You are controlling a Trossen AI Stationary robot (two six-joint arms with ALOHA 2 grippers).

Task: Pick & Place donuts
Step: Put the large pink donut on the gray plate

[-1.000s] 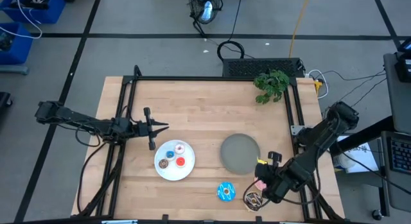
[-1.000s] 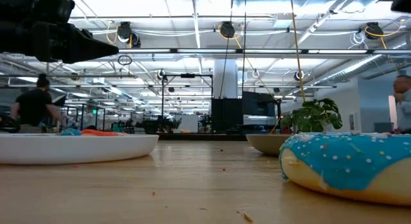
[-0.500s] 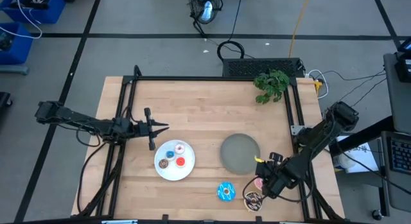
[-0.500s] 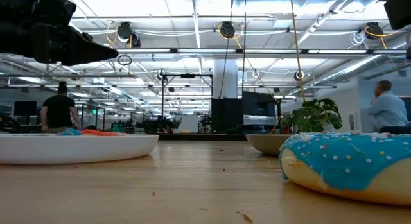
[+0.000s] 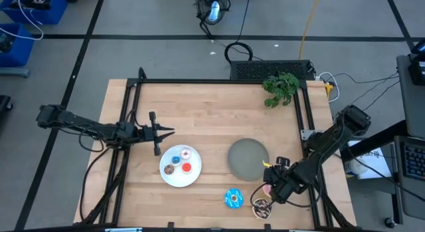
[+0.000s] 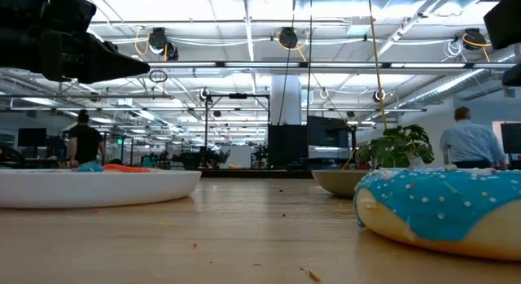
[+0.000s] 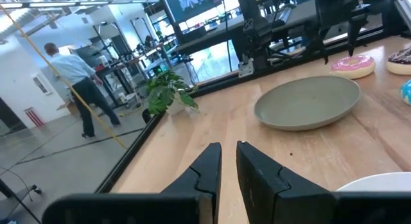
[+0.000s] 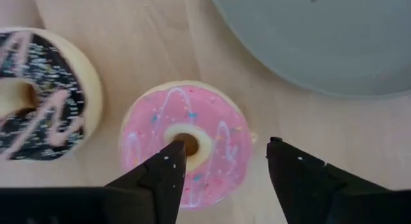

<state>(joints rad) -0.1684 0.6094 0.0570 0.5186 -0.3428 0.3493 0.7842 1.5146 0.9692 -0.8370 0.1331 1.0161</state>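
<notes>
Wooden tabletop is being worked at lower right of the high view, where the right gripper, fingers spread apart, is being poised over the pink donut, seemingly for grabbing it.

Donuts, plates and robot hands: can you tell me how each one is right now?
Pink donut: flat on table, right hand open around one side.
Brown donut: flat on table, untouched.
Blue donut: flat on table.
White plate: holds four tiny donuts.
Grey plate: empty.
Left hand: nearly shut, empty.
</notes>
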